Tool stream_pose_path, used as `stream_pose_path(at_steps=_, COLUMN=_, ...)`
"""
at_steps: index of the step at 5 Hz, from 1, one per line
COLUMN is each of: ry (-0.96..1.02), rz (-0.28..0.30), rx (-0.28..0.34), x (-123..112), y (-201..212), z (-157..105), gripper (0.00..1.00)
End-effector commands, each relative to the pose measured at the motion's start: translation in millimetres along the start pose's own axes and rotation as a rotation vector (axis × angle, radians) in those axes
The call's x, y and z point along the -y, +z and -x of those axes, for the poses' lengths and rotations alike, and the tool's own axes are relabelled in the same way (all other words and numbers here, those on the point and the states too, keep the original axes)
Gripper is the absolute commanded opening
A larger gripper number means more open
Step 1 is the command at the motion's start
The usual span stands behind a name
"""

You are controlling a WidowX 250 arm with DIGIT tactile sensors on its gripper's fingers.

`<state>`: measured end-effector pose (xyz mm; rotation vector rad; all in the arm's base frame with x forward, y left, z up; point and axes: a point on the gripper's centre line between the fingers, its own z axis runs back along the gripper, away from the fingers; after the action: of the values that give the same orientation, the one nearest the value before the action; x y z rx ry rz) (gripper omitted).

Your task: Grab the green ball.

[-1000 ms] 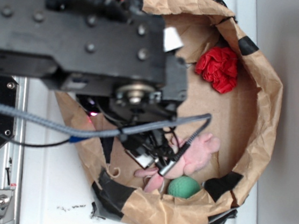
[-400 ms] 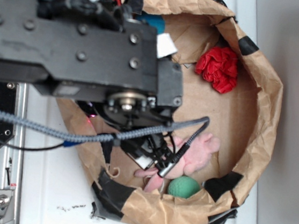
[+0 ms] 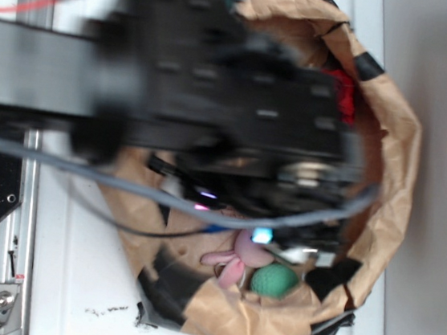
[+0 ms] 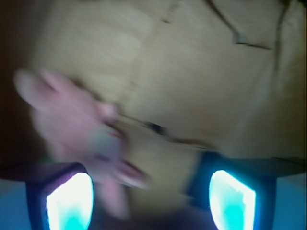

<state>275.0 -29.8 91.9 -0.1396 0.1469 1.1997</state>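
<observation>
The green ball (image 3: 274, 280) lies at the bottom edge of the brown paper bag's floor, next to the pink plush bunny (image 3: 237, 258). My arm is blurred and covers most of the bag. My gripper (image 3: 291, 248) hangs just above the bunny and the ball. In the wrist view my gripper (image 4: 151, 201) is open, its two glowing fingers (image 4: 69, 201) wide apart, with the blurred pink bunny (image 4: 81, 132) between and ahead of them on the left. Only a sliver of the green ball shows in the wrist view, by the left finger.
The crumpled paper bag wall (image 3: 396, 179) with black tape patches (image 3: 333, 273) rings the workspace. A red crumpled thing (image 3: 345, 88) peeks out behind the arm at the bag's far side. A metal rail (image 3: 9, 272) runs along the left.
The arm has swung right and further over the bag, now hiding most of the red thing and the bunny's upper body. The gripper has moved right, closer to the ball.
</observation>
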Motion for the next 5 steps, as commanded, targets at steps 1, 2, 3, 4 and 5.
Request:
stream_pose_path(at_steps=1, ry=0.2, rz=0.047, rx=0.004, x=17.9, y=-16.7, z=3.4, gripper=1.0)
stream_pose_path(at_steps=2, ry=0.368, rz=-0.007, rx=-0.158, x=23.4, y=-35.2, z=25.7, gripper=1.0)
stream_pose_path(at_steps=3, ry=0.447, rz=-0.021, rx=-0.24, x=23.5, y=-32.0, z=37.8, gripper=1.0)
stream_pose_path(at_steps=4, ry=0.436, rz=0.01, rx=-0.22, x=28.4, y=-33.9, z=43.0, gripper=1.0)
stream_pose_path(at_steps=5, ry=0.336, rz=0.033, rx=-0.141, x=25.4, y=-52.1, z=45.6, gripper=0.74)
